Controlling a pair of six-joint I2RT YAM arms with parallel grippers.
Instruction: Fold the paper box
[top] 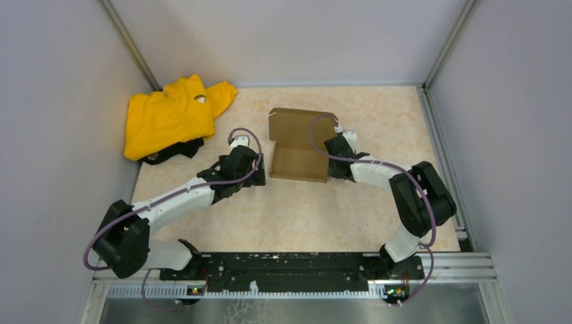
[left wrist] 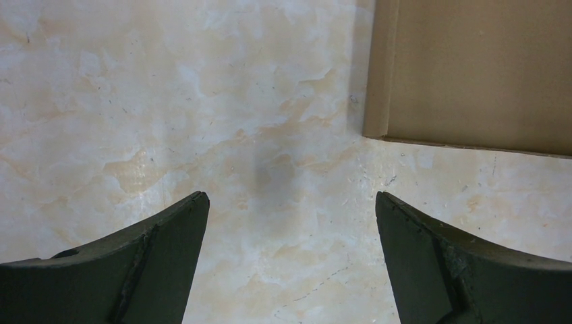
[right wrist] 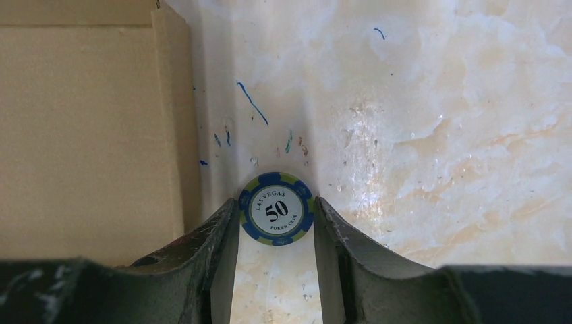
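Marbled bench [top: 303, 209] carries brown cardboard box [top: 300, 145], flanked presumably for folding by left pincer [left wrist: 291, 197], spread apart, and right pincer [right wrist: 275, 206], clamped on blue poker chip [right wrist: 276, 214].

One paper box [top: 299, 145] is lying on the one desk [top: 303, 209]. One yellow garment [top: 168, 115] is sitting there too, with one dark item [top: 177, 150] peeking out from under it. One poker chip [right wrist: 276, 208], marked 50, is showing. Two arms are reaching in, the left arm [top: 175, 199] and the right arm [top: 405, 189], carrying two end effectors: the left end effector [left wrist: 290, 196] and the right end effector [right wrist: 275, 202], each showing two fingers
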